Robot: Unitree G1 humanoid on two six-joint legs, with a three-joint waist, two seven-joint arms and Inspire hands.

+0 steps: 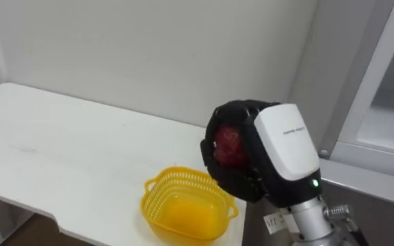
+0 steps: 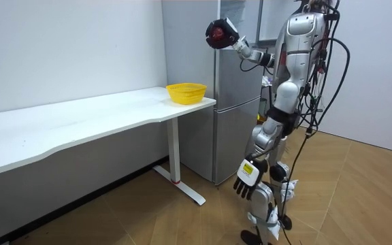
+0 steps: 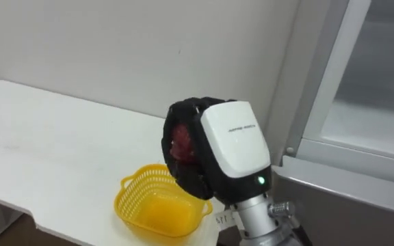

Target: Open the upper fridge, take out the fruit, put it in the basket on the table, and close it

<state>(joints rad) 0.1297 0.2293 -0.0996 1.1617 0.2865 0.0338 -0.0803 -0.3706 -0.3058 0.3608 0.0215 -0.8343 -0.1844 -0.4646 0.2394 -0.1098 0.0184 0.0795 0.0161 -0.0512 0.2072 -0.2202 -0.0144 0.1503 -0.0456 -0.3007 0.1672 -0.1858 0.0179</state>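
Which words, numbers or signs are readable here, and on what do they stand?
Small grey print on the white back of the right hand, which grips a red object: too small to read.
Label on the left hand: too small to read.
Yellow basket, white table: no text.

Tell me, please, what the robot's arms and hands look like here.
The right hand has black fingers, a glossy white back cover with small dark print, and a green light near its silver metal wrist. The left hand is black too, with a pale tag on its back. Both arms are silver-grey.
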